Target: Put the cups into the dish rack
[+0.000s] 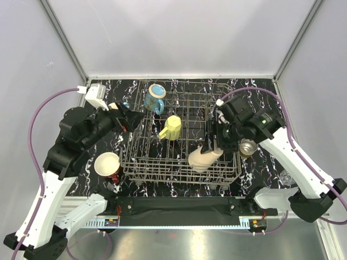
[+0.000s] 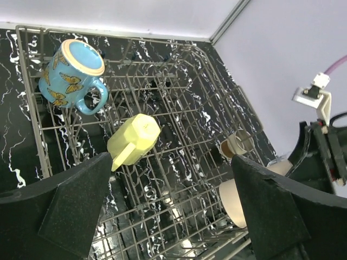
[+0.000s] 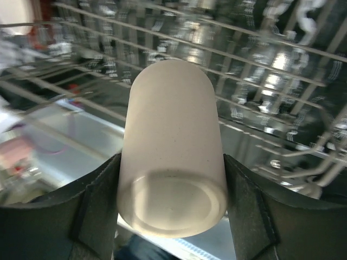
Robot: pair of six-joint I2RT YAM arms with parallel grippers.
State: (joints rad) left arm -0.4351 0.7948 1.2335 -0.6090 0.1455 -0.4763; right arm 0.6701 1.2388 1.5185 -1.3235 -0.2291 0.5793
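Seen from above, both arms reach over the dish rack. The right pincer holds a cream mug, tilted over the near right part of the rack. The right wrist view shows the grip. One finger presses on each side of the plain wall, and the closed end faces the camera. The left pincer stands wide with nothing between. Its wrist view shows a blue butterfly mug far ahead of it. A yellow-green mug lies closer on the tines. Only the top view shows a red mug behind the left pincer, outside the rack. A steel tumbler stands just beside the right pincer.
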